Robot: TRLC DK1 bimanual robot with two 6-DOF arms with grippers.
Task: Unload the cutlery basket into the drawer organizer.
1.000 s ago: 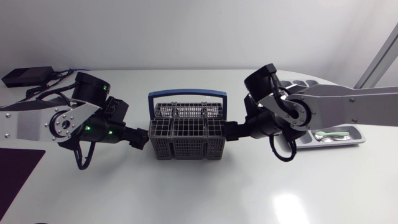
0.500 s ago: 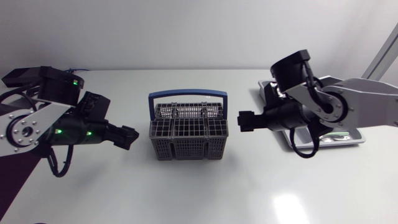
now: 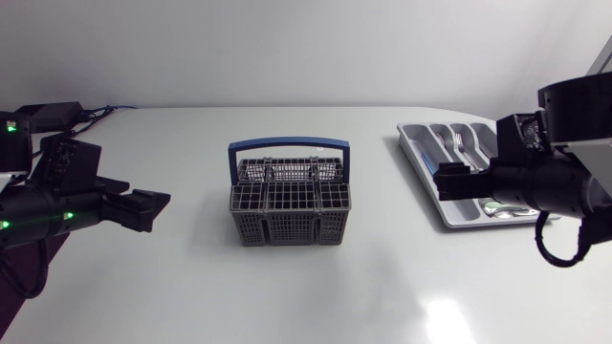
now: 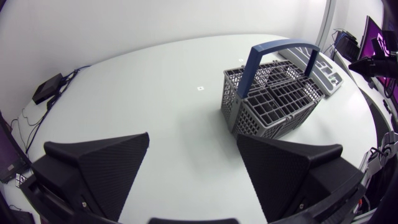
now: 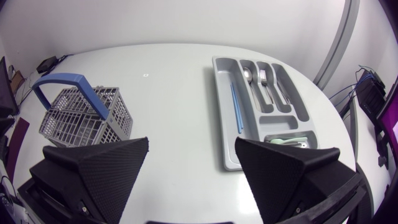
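While basket [image 3: 290, 205] is sitting at table [image 3: 287, 287] centre, long axis running arm to arm | left gripper [image 3: 151, 208] gaping wide, empty, facing it, looking slightly nearer | right gripper [image 3: 448, 182] gaping wide, empty, hovering by organizer [image 3: 411, 143]

The cutlery basket [image 3: 290, 203] is standing between the left gripper [image 3: 151, 209] and the right gripper [image 3: 445, 182], well apart from each. The drawer organizer [image 5: 224, 127] is lying just ahead of the right gripper, with a spoon [image 5: 247, 73] and a fork [image 5: 262, 78] resting in neighbouring compartments.
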